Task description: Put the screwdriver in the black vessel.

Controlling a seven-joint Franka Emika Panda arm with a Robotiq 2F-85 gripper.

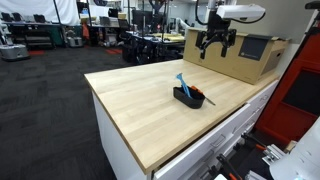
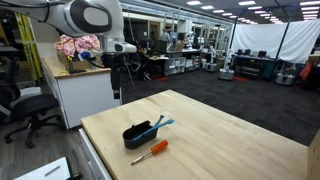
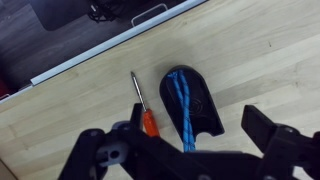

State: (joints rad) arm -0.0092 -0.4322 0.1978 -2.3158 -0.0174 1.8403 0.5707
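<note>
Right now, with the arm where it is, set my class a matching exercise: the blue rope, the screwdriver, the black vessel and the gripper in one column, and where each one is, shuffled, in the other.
Things
1. blue rope
2. orange-handled screwdriver
3. black vessel
4. gripper

Places
A. flat on the bare tabletop, beside the vessel
B. open, up in the air, holding nothing
C. standing on the tabletop with a rope in it
D. in the vessel, one end sticking out over the rim

Pairs: 1-D, 2-A, 3-C, 4-B
</note>
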